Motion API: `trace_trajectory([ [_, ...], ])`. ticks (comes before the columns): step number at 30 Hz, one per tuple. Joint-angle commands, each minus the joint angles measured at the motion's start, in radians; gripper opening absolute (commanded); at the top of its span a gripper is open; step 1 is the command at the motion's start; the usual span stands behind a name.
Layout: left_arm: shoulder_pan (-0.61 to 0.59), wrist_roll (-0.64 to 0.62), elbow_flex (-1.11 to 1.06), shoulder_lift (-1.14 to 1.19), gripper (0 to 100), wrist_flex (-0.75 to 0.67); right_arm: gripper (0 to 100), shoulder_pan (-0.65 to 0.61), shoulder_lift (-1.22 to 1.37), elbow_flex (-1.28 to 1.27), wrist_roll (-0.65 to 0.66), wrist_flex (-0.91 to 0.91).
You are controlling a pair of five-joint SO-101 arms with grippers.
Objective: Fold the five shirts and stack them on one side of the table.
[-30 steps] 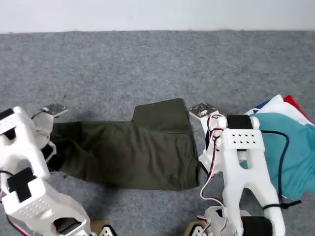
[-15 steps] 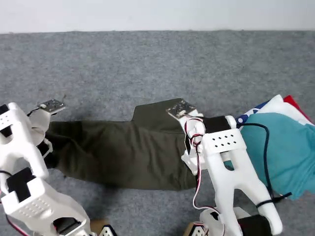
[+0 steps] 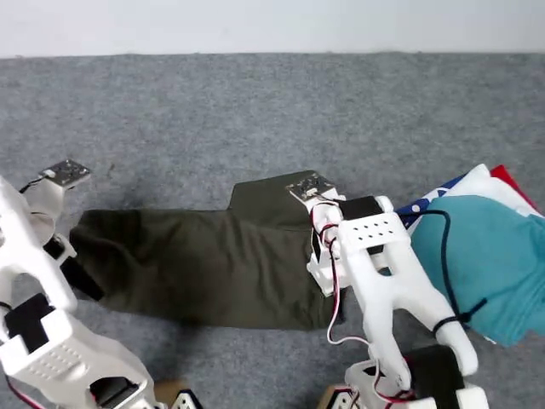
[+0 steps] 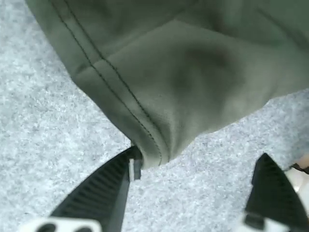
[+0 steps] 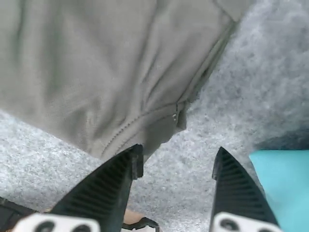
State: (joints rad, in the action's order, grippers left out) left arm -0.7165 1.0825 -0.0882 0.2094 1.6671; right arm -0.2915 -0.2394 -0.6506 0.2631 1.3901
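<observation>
An olive green shirt (image 3: 213, 260) lies folded flat on the grey table in the high view, one sleeve part sticking out toward the back. My left gripper (image 4: 193, 193) is open just off the shirt's hemmed left corner (image 4: 149, 145), low over the carpet. My right gripper (image 5: 176, 188) is open above the shirt's right edge (image 5: 159, 121), nothing between its fingers. From above, the left gripper (image 3: 75, 260) sits at the shirt's left end and the right gripper (image 3: 322, 256) at its right end.
A pile of other shirts (image 3: 477, 256), teal on top with white, red and blue beneath, lies at the right edge of the table. A teal corner (image 5: 282, 186) appears near my right gripper. Open grey table (image 3: 255, 111) stretches behind the olive shirt.
My right arm has moved left, from beside the shirt to over its right edge. My left arm has risen slightly at the shirt's left end.
</observation>
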Motion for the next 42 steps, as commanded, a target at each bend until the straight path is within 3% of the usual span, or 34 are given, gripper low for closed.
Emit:
trace_trajectory([
  [1,-0.017,0.011,0.038,-0.009,36,0.000,24.0,-0.012,0.007,0.012,-0.009,-0.019],
  [10,-0.072,0.009,0.067,-0.015,36,-0.069,24.1,-0.090,0.044,0.005,-0.097,-0.154],
  [14,-0.083,0.000,0.186,-0.017,36,0.005,24.1,-0.093,0.157,0.009,-0.100,-0.176],
  [19,-0.075,-0.127,0.291,-0.011,36,0.083,22.7,-0.087,0.305,0.012,-0.095,-0.254],
  [22,-0.072,-0.207,0.300,-0.011,36,0.081,16.7,-0.104,0.343,0.012,-0.068,-0.280],
  [26,-0.072,-0.213,0.295,-0.008,36,0.078,0.0,-0.108,0.341,0.012,0.063,-0.257],
  [36,-0.064,-0.218,0.271,-0.008,36,0.083,0.9,0.165,0.341,0.110,0.180,-0.054],
  [42,0.032,-0.219,0.125,-0.011,36,0.083,0.9,0.321,0.341,0.213,0.278,0.025],
])
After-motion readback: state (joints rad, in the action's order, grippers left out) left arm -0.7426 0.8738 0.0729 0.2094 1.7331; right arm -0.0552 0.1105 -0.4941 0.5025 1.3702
